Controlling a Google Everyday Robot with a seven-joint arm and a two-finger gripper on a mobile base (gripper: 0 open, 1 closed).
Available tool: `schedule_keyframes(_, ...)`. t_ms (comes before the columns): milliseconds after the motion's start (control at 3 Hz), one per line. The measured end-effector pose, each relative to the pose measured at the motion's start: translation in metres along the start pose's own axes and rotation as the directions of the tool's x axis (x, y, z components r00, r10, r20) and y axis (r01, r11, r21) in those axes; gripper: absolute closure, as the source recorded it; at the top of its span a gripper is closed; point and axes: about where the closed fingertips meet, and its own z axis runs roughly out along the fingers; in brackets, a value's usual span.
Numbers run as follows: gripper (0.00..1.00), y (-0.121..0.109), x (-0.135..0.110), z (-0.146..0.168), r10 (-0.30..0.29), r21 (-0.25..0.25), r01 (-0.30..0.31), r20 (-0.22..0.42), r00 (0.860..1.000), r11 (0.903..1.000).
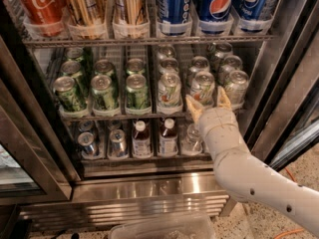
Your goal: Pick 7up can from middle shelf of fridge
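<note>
Camera view: smooth cream tool (208, 103) spread wide before white 7up can (202, 86) on wire middle shelf (124, 116).

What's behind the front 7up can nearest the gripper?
Behind the 7up can, another can shows mostly its silver top; its label is covered. The gripper, jaws open, hovers before it.
</note>
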Motion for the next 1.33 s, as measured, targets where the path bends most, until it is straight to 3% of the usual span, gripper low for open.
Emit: schedule_keyframes(1333, 0.31, -0.014, -0.013, 0.021, 0.086, 0.034, -0.088, 0.047, 0.995, 0.9956)
